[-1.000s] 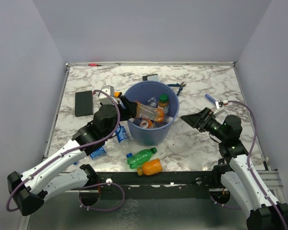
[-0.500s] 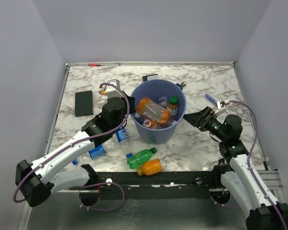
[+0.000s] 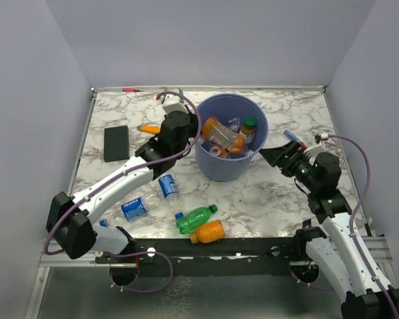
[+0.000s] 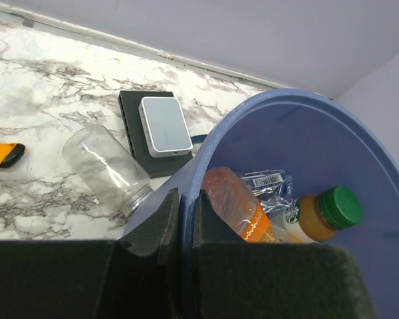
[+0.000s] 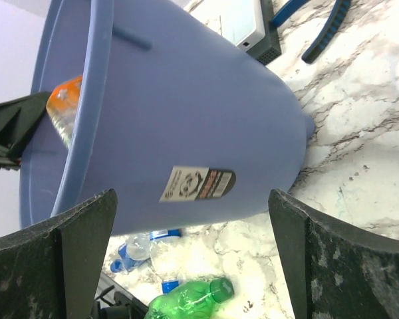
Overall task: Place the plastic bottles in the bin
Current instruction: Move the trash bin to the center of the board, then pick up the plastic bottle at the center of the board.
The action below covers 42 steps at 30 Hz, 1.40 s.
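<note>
The bin [image 3: 231, 156] is a big blue bucket standing at mid-table. My left gripper [image 3: 197, 127] is shut on its left rim, and in the left wrist view the rim [image 4: 266, 106] runs between the pads [image 4: 156, 222]. Inside lie an orange bottle [image 4: 236, 203] and a brown bottle with a green cap [image 4: 319, 212]. My right gripper [image 3: 274, 156] is open just right of the bin, whose wall [image 5: 186, 113] fills the space ahead of it. On the table in front lie two clear blue-labelled bottles [image 3: 166, 186] [image 3: 130, 208], a green bottle [image 3: 196, 218] and an orange one [image 3: 208, 231].
A flat black rectangle [image 3: 116, 141] and an orange marker [image 3: 148, 128] lie at the left. Behind the bin are a glass jar [image 4: 106, 163], a black box with a white device [image 4: 163, 123] and blue-handled pliers [image 5: 326, 26]. A small blue tool [image 3: 291, 137] lies at the right.
My left gripper closed on the bin's rim and the bin has slid back and to the right with it. The right gripper stayed open and shifted slightly right.
</note>
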Tool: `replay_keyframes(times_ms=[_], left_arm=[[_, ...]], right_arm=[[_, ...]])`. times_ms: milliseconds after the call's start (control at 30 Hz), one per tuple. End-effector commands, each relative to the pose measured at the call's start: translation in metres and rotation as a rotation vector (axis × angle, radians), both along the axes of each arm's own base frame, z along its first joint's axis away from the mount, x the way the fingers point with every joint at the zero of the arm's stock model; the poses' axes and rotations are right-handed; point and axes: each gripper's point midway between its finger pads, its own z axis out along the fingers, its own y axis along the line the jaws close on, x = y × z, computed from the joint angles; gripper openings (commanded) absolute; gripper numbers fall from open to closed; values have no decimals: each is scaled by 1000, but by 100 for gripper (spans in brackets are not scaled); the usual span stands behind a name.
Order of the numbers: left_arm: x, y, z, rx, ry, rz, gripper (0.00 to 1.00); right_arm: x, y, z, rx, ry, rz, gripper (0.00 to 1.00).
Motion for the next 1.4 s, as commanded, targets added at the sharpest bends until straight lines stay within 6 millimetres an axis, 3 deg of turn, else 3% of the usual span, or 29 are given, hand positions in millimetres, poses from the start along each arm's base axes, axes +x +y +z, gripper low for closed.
replay_keyframes(times_ms=[0, 200, 367, 500, 533, 633, 700, 833, 933, 1033, 1133, 1267, 1367], left_arm=[[32, -2, 10, -84, 2, 18, 0], [47, -1, -12, -106, 58, 47, 0], [53, -18, -25, -155, 104, 12, 0], [55, -25, -22, -168, 105, -12, 1], [54, -23, -17, -164, 92, -9, 12], [51, -9, 6, -149, 35, 22, 58], [47, 5, 29, -149, -16, 51, 77], [37, 36, 66, -141, -94, 118, 98], [31, 69, 72, -138, -120, 230, 99], [38, 104, 33, -211, -37, 330, 99], [53, 118, -24, -307, 108, 370, 99], [74, 109, -76, -317, 231, 385, 99], [93, 97, -90, -325, 262, 376, 99]], right_arm=[[0, -17, 0, -75, 24, -85, 100], [-6, -31, 6, -127, 16, -146, 100], [-10, -34, 18, -137, -12, -157, 100], [-11, -34, 23, -141, -19, -152, 100], [-12, -34, 25, -141, -21, -150, 100], [-14, -34, 27, -146, -24, -150, 100], [-16, -34, 28, -147, -26, -149, 100], [-21, -35, 26, -143, -20, -150, 100], [-25, -37, 22, -146, -12, -160, 100], [-29, -43, 20, -158, -12, -188, 100], [-32, -49, 23, -170, -17, -212, 100], [-34, -51, 34, -180, -41, -218, 100], [-36, -52, 43, -187, -63, -224, 100]])
